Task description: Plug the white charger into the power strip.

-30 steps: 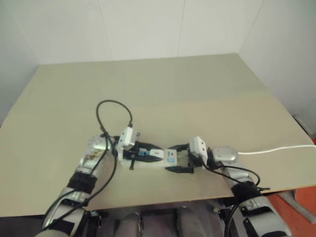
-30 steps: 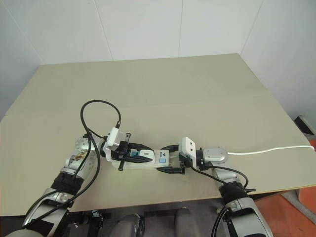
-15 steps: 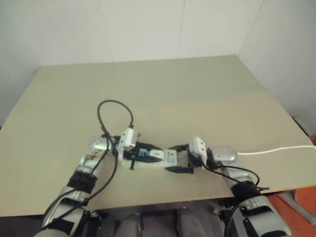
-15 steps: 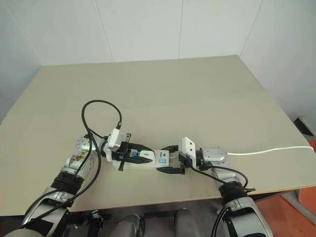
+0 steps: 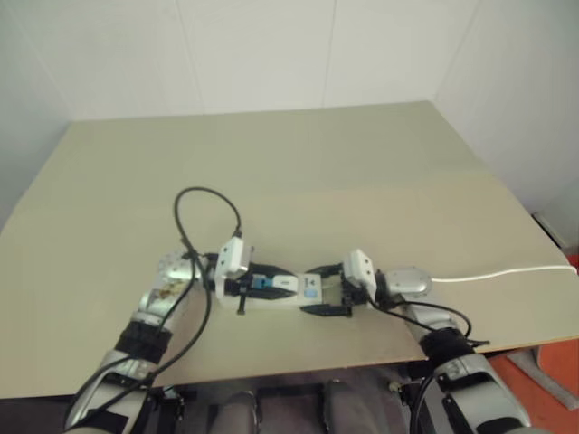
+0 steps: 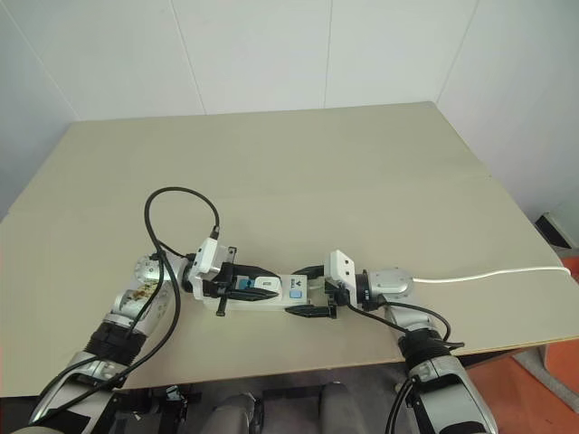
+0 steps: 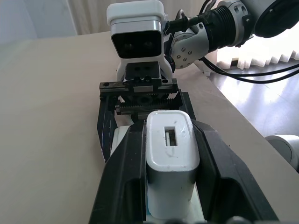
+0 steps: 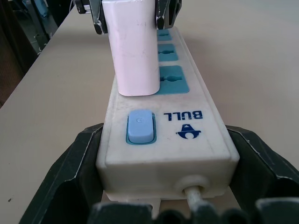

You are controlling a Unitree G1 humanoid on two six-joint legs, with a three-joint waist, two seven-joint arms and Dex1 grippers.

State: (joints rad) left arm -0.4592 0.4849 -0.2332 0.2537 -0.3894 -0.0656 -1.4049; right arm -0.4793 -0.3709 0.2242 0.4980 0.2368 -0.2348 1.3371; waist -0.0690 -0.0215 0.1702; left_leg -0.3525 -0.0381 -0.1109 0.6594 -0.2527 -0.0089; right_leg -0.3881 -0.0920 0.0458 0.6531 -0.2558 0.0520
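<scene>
Low in the middle of the frame, the power strip (image 6: 271, 294) lies on the tabletop (image 6: 298, 172). The right hand (image 6: 312, 291) is clamped on its switch end, probably steadying it. The left hand (image 7: 170, 186) is clamped on the white charger (image 7: 171, 168), held over the sockets, apparently for pushing in. No containers here.

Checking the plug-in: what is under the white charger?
The power strip lies under the white charger, which the left gripper holds. Three blue socket faces show beside it; its prongs and the contact spot are covered.
</scene>
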